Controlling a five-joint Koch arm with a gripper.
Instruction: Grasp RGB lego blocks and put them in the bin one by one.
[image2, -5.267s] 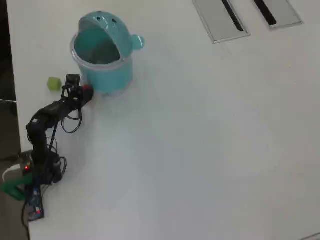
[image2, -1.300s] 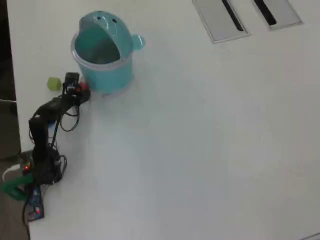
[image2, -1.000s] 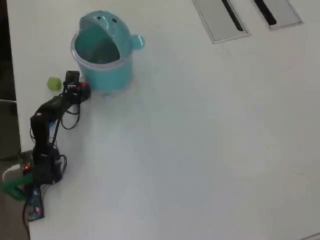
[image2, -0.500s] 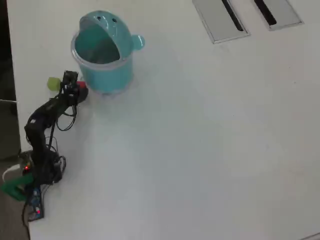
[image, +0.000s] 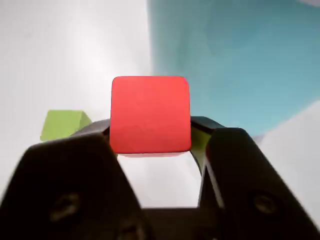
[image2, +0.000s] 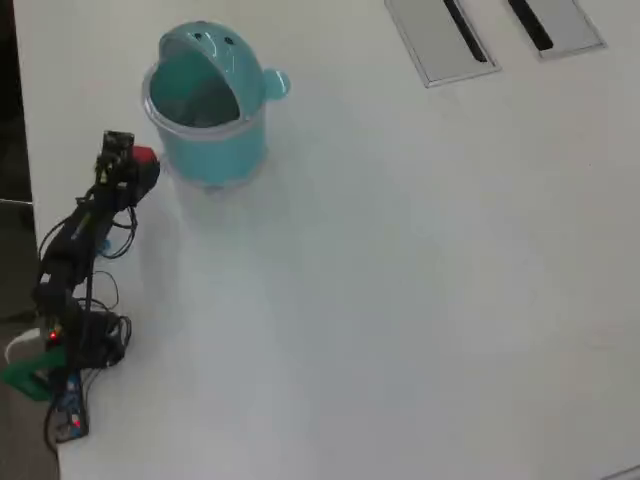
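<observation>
Red block (image: 150, 114) sits pinched between the pincer (image: 152, 145) tips, carried off the table (image2: 400, 250) just left of the teal bin (image2: 205, 110), presumably to clear its rim; yellow-green block (image: 62, 123) waits behind.

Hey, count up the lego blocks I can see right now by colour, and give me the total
Red block: 1, between the gripper's jaws
Yellow-green block: 1, on the table, wrist view only
Blue block: 1, partly hidden by the arm
Total: 3

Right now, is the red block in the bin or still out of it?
Out. The red block sits between the gripper jaws, beside the bin wall.
</observation>
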